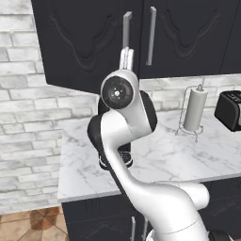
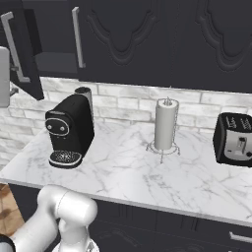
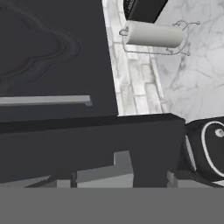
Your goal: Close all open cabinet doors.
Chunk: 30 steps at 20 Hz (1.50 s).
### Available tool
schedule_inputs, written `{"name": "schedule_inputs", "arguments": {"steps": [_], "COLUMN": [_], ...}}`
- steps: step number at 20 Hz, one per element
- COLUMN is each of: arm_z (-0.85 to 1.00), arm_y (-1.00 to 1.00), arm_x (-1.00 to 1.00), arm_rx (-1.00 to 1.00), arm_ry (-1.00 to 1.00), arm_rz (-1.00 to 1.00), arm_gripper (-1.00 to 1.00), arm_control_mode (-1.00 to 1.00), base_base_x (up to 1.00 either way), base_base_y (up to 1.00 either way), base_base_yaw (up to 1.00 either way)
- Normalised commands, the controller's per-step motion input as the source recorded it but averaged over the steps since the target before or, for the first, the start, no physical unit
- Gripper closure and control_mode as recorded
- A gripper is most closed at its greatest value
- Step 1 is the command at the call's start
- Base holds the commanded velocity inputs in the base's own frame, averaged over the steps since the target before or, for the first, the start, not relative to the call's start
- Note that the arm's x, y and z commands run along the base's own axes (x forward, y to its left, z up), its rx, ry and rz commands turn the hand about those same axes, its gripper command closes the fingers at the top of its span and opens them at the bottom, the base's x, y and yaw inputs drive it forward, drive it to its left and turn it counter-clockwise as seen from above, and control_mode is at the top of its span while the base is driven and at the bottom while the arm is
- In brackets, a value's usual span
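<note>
The left upper cabinet door [image 1: 80, 42] stands swung out from the cabinet. From the right base view I see this open door [image 2: 25, 59] nearly edge-on, with the dark cabinet inside [image 2: 54, 56] showing behind it. My gripper [image 1: 126, 52] reaches up to the lower end of that door's silver bar handle [image 1: 127, 26], one finger on each side of it. Whether the fingers press on the bar cannot be made out. The neighbouring door [image 1: 188, 33] is closed flat, its handle [image 1: 151, 35] untouched. In the hand view the open door's edge [image 3: 87, 140] crosses in front of the closed door [image 3: 43, 52].
On the marble counter [image 2: 128, 172] stand a black coffee machine [image 2: 69, 130], a paper towel holder [image 2: 166, 125] and a black toaster [image 2: 235, 140]. A white brick wall [image 1: 28, 103] runs behind and to the left. More closed upper doors [image 2: 216, 39] hang to the right.
</note>
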Motion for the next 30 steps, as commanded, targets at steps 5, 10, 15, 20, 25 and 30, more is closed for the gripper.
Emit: {"name": "schedule_inputs", "arguments": {"steps": [5,10,15,20,25,30], "arm_z": [-0.14,-0.17,-0.16,-0.11,-0.09,-0.07], "arm_y": [-0.2,-0.17,-0.12,-0.03,0.0,0.0], "arm_x": [0.64,0.68,0.75,0.76,0.65,0.46], "arm_rx": [0.0,0.0,0.0,0.0,0.0,0.0], "arm_ry": [0.0,0.0,0.0,0.0,0.0,0.0], "arm_rz": [-0.06,-0.04,0.0,0.0,0.0,0.0], "arm_gripper": [-1.0,-1.0,-1.0,-1.0,-1.0,-1.0], "arm_control_mode": [-1.0,-1.0,-1.0,-1.0,-1.0,-1.0], "base_base_x": [0.0,0.0,0.0,0.0,0.0,0.0], "base_base_y": [0.0,0.0,0.0,0.0,0.0,0.0], "base_base_yaw": [0.0,0.0,0.0,0.0,0.0,0.0]}}
